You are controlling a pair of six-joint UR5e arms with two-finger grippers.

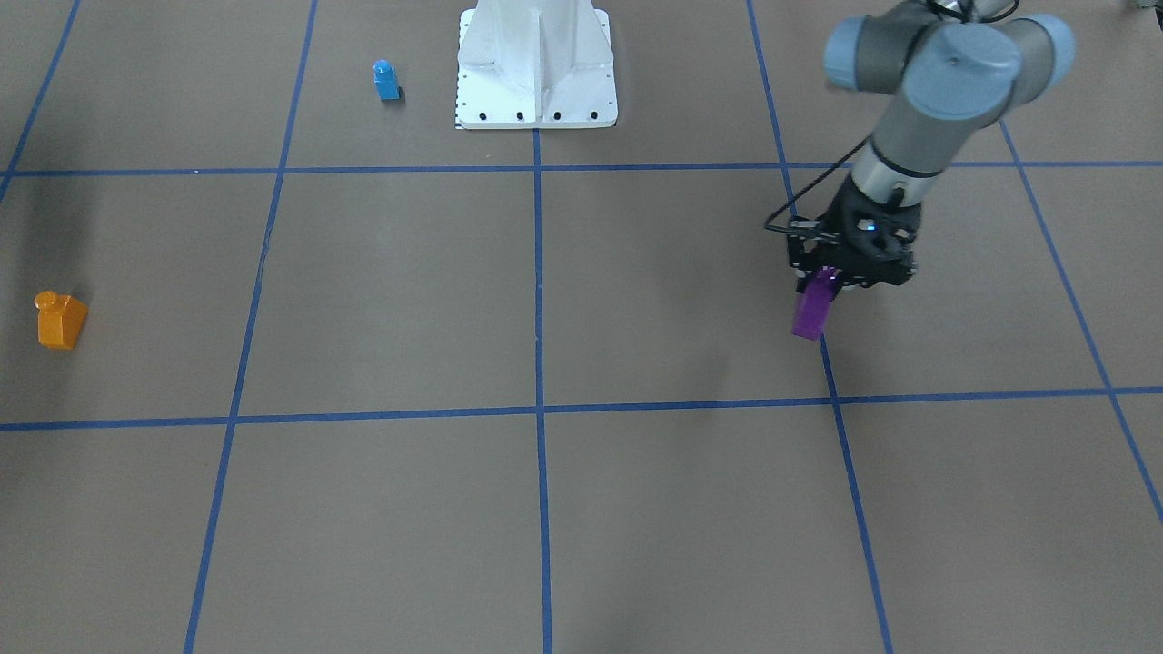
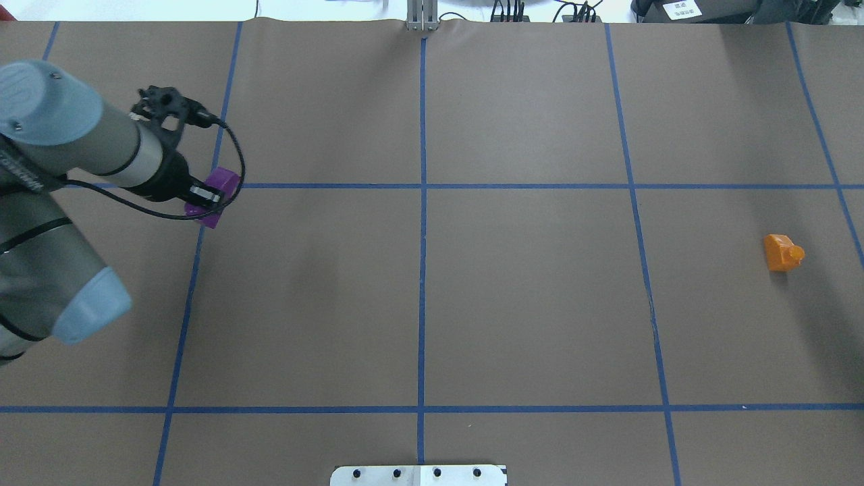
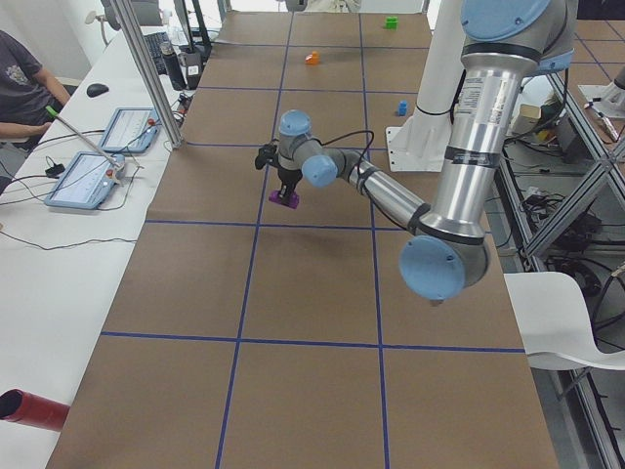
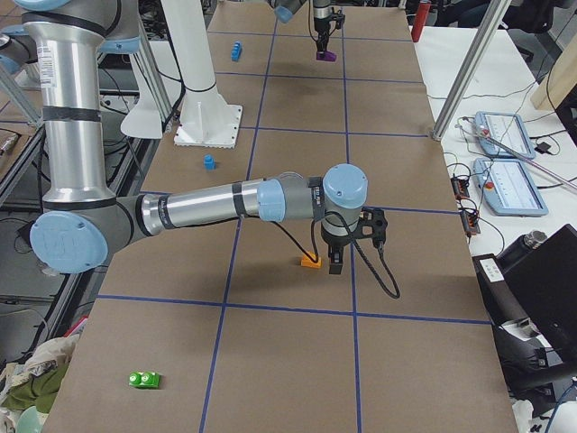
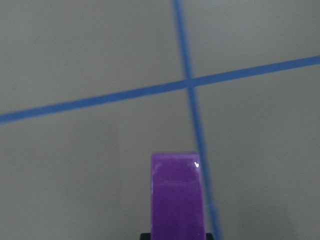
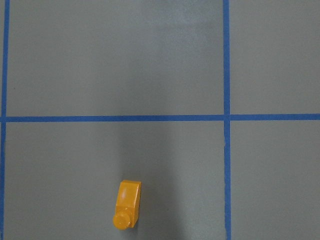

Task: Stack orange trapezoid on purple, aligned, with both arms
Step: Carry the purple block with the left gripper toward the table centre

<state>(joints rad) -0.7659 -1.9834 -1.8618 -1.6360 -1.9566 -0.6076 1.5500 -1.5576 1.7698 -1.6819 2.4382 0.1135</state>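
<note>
The purple brick [image 1: 811, 313] is held in my left gripper [image 1: 825, 283], which is shut on it near a crossing of blue tape lines. It also shows in the overhead view [image 2: 219, 182] and in the left wrist view [image 5: 177, 195]. It is held up off the paper. The orange trapezoid [image 2: 781, 252] lies alone on the paper at the far right of the overhead view, stud up in the right wrist view [image 6: 127, 204]. My right gripper [image 4: 335, 263] shows only in the exterior right view, over the orange trapezoid [image 4: 311, 262]. I cannot tell whether it is open or shut.
A small blue brick [image 1: 386, 80] stands beside the white robot base [image 1: 536, 82]. A green brick [image 4: 144, 380] and a long blue brick [image 4: 236, 50] lie far off. Tablets [image 4: 509, 162] sit on the side table. Blue tape lines grid the brown paper.
</note>
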